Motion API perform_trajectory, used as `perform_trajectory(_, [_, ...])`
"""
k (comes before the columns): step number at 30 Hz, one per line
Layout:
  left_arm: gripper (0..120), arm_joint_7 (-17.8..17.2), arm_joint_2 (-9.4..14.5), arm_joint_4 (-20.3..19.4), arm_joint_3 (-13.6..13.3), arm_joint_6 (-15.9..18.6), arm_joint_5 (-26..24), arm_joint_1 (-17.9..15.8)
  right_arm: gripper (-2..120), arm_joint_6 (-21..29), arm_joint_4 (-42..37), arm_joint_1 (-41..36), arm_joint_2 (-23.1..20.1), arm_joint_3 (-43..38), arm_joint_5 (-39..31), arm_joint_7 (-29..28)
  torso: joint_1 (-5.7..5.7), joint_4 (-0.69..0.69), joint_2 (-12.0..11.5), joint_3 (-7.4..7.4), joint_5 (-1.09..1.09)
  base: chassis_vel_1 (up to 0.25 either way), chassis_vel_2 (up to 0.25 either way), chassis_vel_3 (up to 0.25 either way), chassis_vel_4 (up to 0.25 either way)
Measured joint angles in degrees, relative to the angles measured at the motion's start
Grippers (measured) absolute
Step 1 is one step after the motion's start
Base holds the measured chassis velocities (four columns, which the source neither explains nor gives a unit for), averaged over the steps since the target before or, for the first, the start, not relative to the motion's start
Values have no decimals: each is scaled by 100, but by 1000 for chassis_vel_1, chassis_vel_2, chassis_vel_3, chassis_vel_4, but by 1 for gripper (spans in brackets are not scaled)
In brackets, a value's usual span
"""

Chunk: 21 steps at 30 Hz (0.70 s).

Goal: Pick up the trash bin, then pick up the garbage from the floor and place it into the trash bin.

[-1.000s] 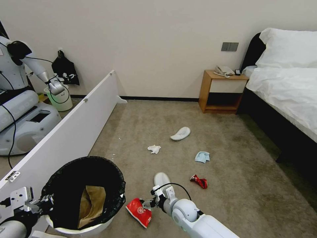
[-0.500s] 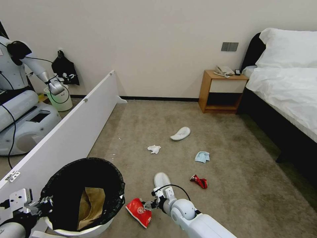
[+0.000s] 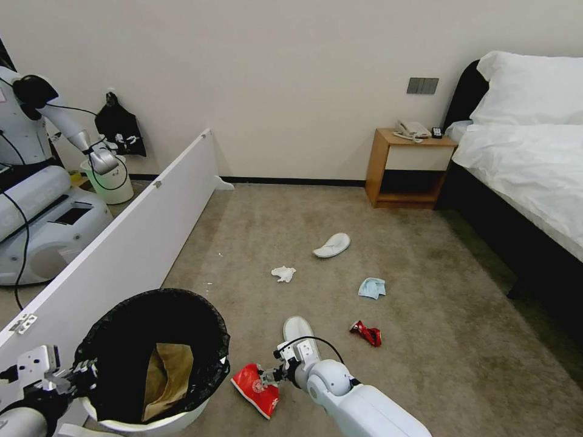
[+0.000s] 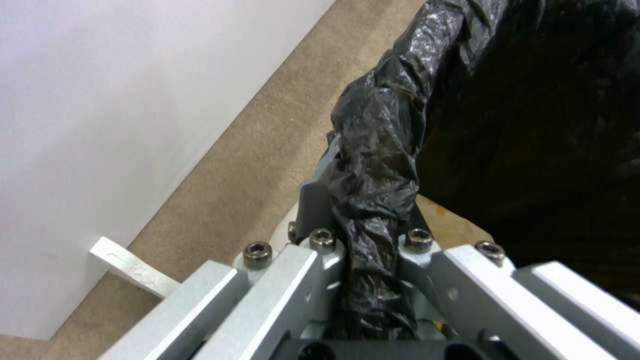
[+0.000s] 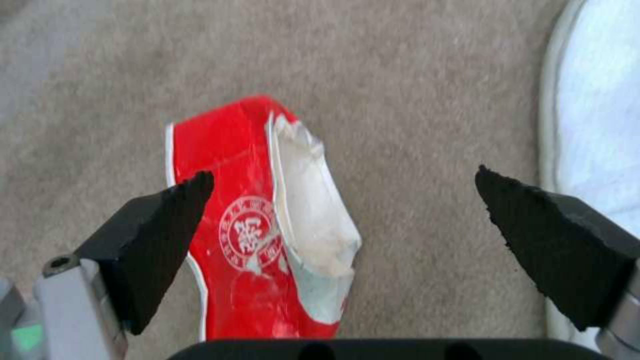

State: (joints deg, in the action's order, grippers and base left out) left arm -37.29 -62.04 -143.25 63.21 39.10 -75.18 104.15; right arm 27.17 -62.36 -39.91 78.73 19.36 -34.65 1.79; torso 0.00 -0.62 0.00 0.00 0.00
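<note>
Fingers (image 5: 167, 235) on the right gripper (image 5: 343, 175) are spread wide over the red snack packet (image 5: 260, 220) on the floor, not gripping it yet. Left gripper (image 4: 370, 245) is clamped on the trash bin (image 3: 130, 419) rim, pinching the black liner (image 4: 380, 165).

A round white seal with a character inside is printed on the red snack packet (image 5: 250, 235); it seems Chinese but cannot be read.

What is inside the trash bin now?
Inside the trash bin, against the black liner, lies a crumpled brown paper bag. What lies under the bag or deeper in the bin cannot be seen; the liner is too dark.
</note>
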Motion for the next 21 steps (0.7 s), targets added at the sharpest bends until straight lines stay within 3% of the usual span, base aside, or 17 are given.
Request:
perform_trajectory(8, [3,0,6,0,7,0,-5,-27,96,106,276,8,62,-10,182,102,0,0,0,0,0,0,0,0,0])
perform_trajectory(14, [3,-1,-12,0,-3,0,0,-36,76,135,370,32,114,-1,182,143,0,0,0,0,0,0,0,0,0])
perform_trajectory(17, [3,-2,-13,0,1,0,1,-41,59,140,429,52,153,6,173,145,0,0,0,0,0,0,0,0,0])
perform_trajectory(21, [3,-3,-13,0,9,0,1,-38,51,140,453,58,165,6,170,157,0,0,0,0,0,0,0,0,0])
